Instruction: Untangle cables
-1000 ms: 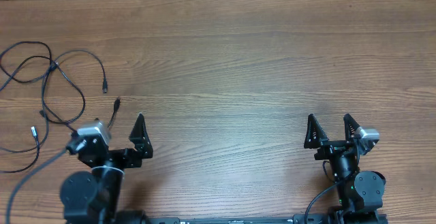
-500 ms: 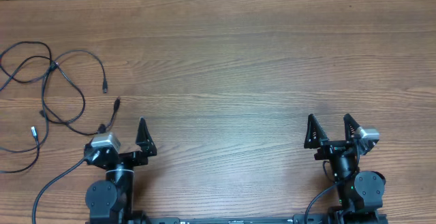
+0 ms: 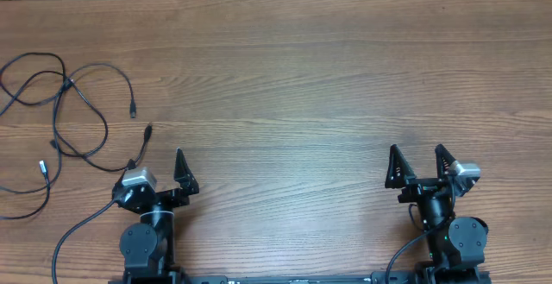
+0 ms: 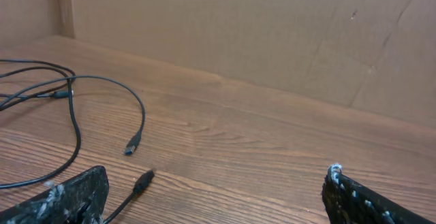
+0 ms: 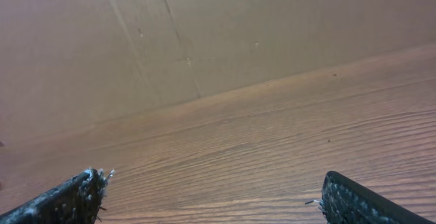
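Observation:
The thin black cables (image 3: 79,103) lie loosely looped on the wooden table at the far left of the overhead view. One black plug end points toward my left gripper, another points away from it, and a white-tipped end (image 3: 40,165) lies near the left edge. My left gripper (image 3: 155,165) is open and empty, just right of the nearest plug (image 4: 144,178). The left wrist view shows the cable loops (image 4: 71,108) ahead and to the left of its open jaws (image 4: 218,176). My right gripper (image 3: 418,159) is open and empty at the front right, far from the cables, over bare wood (image 5: 211,180).
A thicker black cable (image 3: 78,230) runs from the left arm's wrist off the front left. A brown cardboard wall (image 4: 259,33) stands along the table's far edge, and it also shows in the right wrist view (image 5: 204,33).
My left arm has swung to the right and straightened, and its gripper now sits a little further right. The cables and the right arm have not moved.

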`<action>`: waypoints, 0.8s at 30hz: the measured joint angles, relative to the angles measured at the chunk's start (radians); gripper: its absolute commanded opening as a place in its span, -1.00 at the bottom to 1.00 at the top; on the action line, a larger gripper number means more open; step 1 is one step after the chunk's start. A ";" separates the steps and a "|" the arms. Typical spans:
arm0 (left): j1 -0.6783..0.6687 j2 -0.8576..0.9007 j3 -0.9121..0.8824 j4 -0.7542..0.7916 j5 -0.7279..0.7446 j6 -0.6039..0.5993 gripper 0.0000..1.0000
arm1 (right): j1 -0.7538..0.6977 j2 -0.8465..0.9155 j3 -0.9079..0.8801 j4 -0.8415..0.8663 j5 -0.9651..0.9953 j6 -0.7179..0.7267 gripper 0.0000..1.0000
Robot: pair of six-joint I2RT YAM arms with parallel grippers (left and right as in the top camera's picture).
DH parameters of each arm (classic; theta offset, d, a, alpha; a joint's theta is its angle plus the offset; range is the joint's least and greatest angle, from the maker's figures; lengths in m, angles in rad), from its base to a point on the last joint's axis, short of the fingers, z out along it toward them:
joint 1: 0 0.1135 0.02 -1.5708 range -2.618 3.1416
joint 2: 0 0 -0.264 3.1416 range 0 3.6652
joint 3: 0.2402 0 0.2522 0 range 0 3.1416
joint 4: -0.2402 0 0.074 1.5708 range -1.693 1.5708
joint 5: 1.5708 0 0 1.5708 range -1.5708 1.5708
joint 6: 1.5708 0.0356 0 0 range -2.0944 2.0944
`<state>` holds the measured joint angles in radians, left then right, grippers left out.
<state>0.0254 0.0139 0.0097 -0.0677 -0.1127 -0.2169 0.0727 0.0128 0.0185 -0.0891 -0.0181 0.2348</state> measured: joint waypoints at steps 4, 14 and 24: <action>0.000 0.000 0.000 0.000 0.000 0.008 0.99 | 0.000 0.000 0.000 -0.001 0.000 0.000 0.99; 0.000 0.000 0.000 0.000 0.000 0.011 0.99 | 0.000 0.000 0.000 -0.001 0.000 0.000 1.00; 0.000 0.000 0.000 0.000 0.000 0.011 0.99 | 0.000 0.000 0.000 -0.002 0.000 0.000 1.00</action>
<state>0.0257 0.0139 0.0093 -0.0673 -0.1127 -0.2058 0.0727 0.0128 0.0185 -0.0906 -0.0181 0.2352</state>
